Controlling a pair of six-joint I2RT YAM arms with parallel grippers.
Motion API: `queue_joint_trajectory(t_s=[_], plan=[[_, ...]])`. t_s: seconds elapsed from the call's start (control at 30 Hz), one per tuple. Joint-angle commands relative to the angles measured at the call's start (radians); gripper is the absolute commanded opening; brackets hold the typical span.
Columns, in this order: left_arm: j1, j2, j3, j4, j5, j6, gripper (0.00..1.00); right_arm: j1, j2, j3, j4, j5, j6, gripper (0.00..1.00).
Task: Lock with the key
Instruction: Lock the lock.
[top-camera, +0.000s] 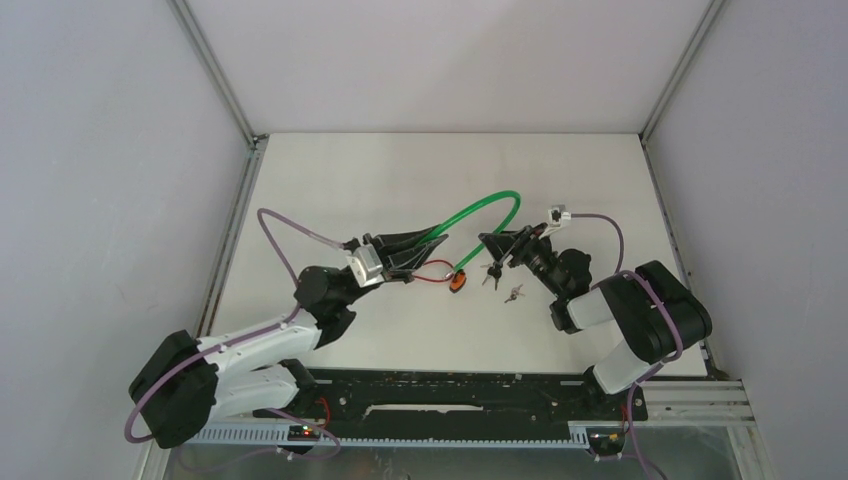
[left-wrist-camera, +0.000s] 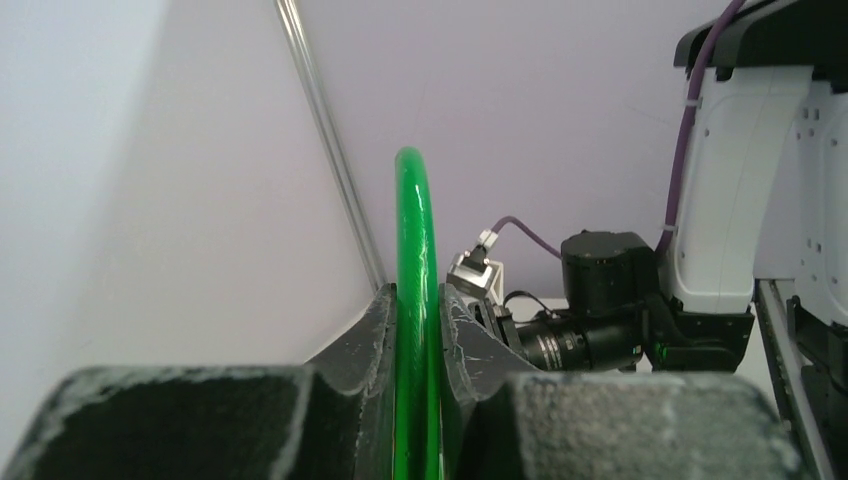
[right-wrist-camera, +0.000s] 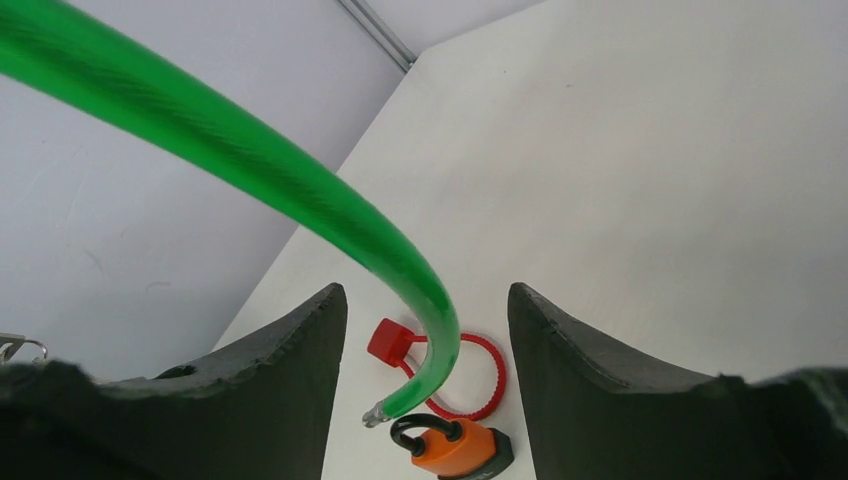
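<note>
My left claw (left-wrist-camera: 418, 310) is clenched on the green cable (top-camera: 490, 203), which arches over toward my right claw (right-wrist-camera: 425, 300). That claw is released, grasping nothing. The cable's free end hangs above the orange padlock (right-wrist-camera: 452, 447) beside a red loop (right-wrist-camera: 480, 375). The keys (top-camera: 513, 293) lie near on the table (top-camera: 400, 180).

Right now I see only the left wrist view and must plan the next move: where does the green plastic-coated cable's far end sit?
Observer: The green plastic-coated cable ends in a metal tip hanging between the right gripper's open fingers, touching neither.
Operator: Where is the lock?
Observer: The orange padlock lies on the white table just past that tip, beside a red looped cord.
Operator: And keys?
Observer: Loose small metal keys lie on the table by the right gripper.
</note>
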Motion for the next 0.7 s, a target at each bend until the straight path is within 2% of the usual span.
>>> queue_joint_trajectory(t_s=[0.0, 0.4, 0.53, 0.67], plan=[[-0.003, -0.013, 0.085, 0.157, 0.012, -0.044, 0.00, -0.007, 0.012, 0.027, 0.059, -0.008, 0.015, 0.62], [-0.002, 0.026, 0.104, 0.285, 0.029, -0.142, 0.00, -0.009, 0.024, 0.036, 0.058, -0.023, 0.026, 0.55], [0.009, 0.054, 0.104, 0.345, 0.043, -0.188, 0.00, -0.010, 0.023, 0.039, 0.059, -0.038, 0.029, 0.43], [0.034, 0.073, 0.095, 0.386, 0.049, -0.231, 0.00, -0.012, 0.017, 0.041, 0.060, -0.054, 0.025, 0.23]])
